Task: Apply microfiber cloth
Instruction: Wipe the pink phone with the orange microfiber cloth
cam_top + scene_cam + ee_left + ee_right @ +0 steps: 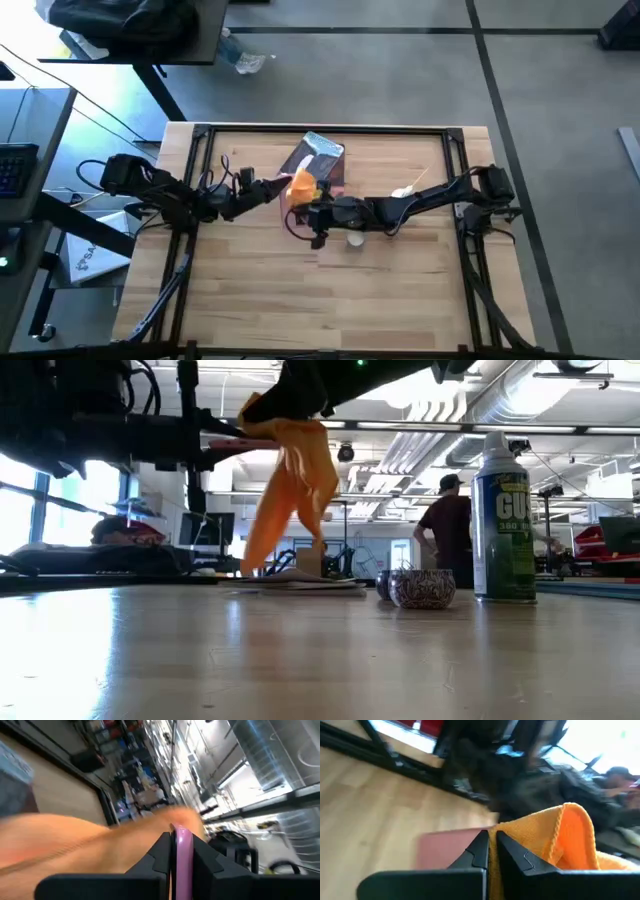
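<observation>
Above table [400, 290], right end effector clamps microfiber cloth [290, 490], hiding its top.

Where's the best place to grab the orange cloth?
Its top edge. The cloth hangs limp above the table, so only the bunched top seems to give a firm pinch. Come in from one side, as the right gripper does now, apparently shut on that edge.

We count one orange cloth [301, 184], one grey-blue packet [318, 155], one spray can [505, 520], one small patterned bowl [421, 588], two grippers and one person [447, 530] beyond the worktop [250, 290].
</observation>
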